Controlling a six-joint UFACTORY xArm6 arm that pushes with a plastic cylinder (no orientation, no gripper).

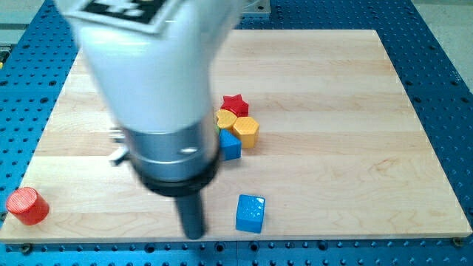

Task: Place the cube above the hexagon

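A blue cube (250, 213) lies near the view's bottom edge of the wooden board (355, 148). A yellow hexagon (247, 131) sits in a cluster near the board's middle, well above the cube. My tip (194, 235) stands on the board just left of the blue cube, with a small gap between them. The wide arm body (159, 81) above the rod hides the board's upper-left middle.
The cluster also holds a red star (235, 104), a yellow heart-like block (225, 118) and a second blue block (230, 145), partly hidden by the arm, touching the hexagon's lower left. A red cylinder (27, 206) stands at the bottom-left corner.
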